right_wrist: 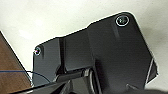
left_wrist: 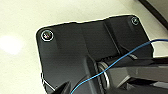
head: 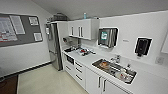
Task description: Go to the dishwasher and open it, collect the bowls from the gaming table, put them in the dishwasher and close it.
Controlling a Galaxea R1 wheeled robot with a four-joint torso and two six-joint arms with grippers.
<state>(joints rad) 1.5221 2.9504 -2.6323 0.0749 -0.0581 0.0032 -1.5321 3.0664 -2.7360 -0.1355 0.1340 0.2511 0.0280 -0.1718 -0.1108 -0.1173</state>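
Fingers: wide or narrow, cannot tell on either arm.

Head view:
- White tabletop [head: 150,82] runs centre to lower right, cut off by frame edge.
- Sink [head: 113,68] set in it, holds blurred dishes.
- Dishwasher [head: 70,60]: perhaps dark panel under tabletop, centre-left, beside tall steel fridge [head: 55,47]; too blurred to be sure.
- Notice board [head: 17,28] upper left, cut off, text unreadable.

Left wrist view: blue cable [left_wrist: 120,60] over pale floor [left_wrist: 20,30].

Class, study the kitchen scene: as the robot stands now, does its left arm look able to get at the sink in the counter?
Probably not yet. In the head view the sink sits in the white counter ahead, with open pale floor before the cabinets. The left wrist view shows floor beneath that arm, not counter, so it looks lowered and short of the sink.
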